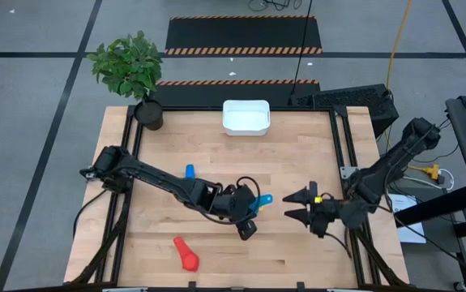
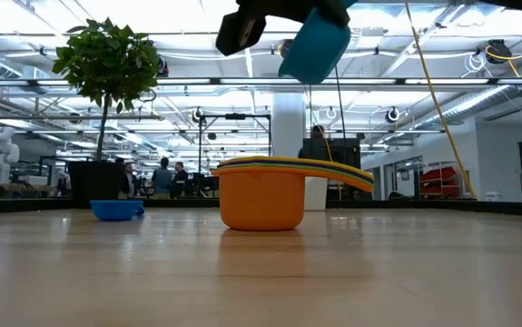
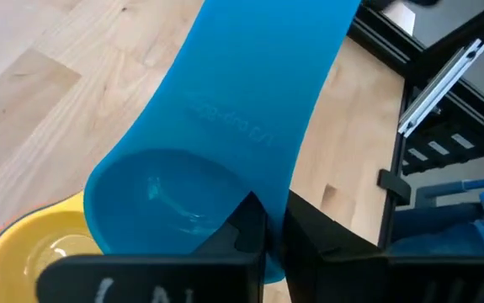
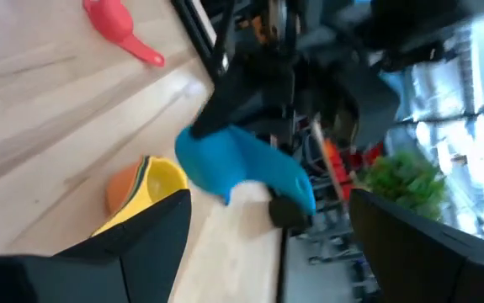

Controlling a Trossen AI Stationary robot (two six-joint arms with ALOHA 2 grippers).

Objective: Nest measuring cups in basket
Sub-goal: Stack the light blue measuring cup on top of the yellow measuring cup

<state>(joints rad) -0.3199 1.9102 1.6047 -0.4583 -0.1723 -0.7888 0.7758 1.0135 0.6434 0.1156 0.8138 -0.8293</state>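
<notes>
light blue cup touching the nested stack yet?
Apart. The low view shows the light blue cup, held in the left gripper, hanging clear above the orange-and-yellow stack, background visible between.

Readable text, as I see it from my station: one item only. Light blue measuring cup (image 3: 225,126), left wrist view: a short line of raised lettering runs across the handle, just above the bowl; I cannot make out the characters. On every other thing around that cup, in all four views, I find no label, brand, number or sign that I can read.
</notes>
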